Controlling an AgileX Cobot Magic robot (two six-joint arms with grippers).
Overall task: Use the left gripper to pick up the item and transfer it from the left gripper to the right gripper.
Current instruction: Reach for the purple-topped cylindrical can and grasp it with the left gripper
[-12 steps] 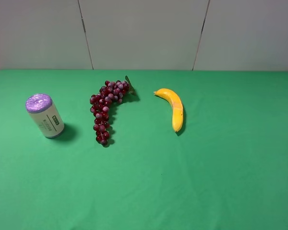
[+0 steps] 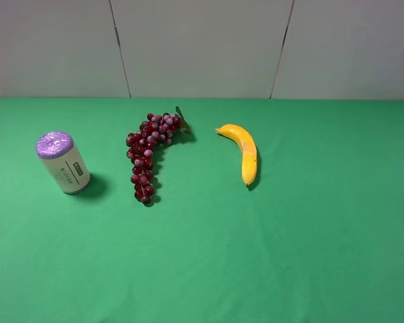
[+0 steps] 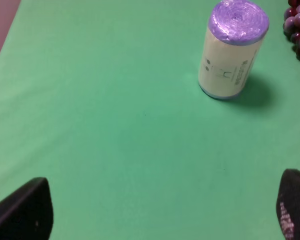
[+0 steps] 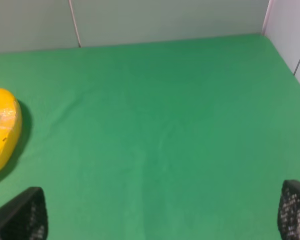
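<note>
Two grippers, both empty with fingers spread wide: the left gripper (image 3: 157, 217) looks toward the roll (image 3: 233, 47), which stands upright on the green cloth (image 2: 256, 256) at nine o'clock from the grapes (image 2: 150, 155), near but apart; the right gripper (image 4: 157, 217) hangs over bare cloth near the banana (image 4: 2, 127). The roll seems light and tall for its base, so a finger clipping its side could tip it and send it rolling; a grasp around its middle would likely leave the right gripper little free surface to take
</note>
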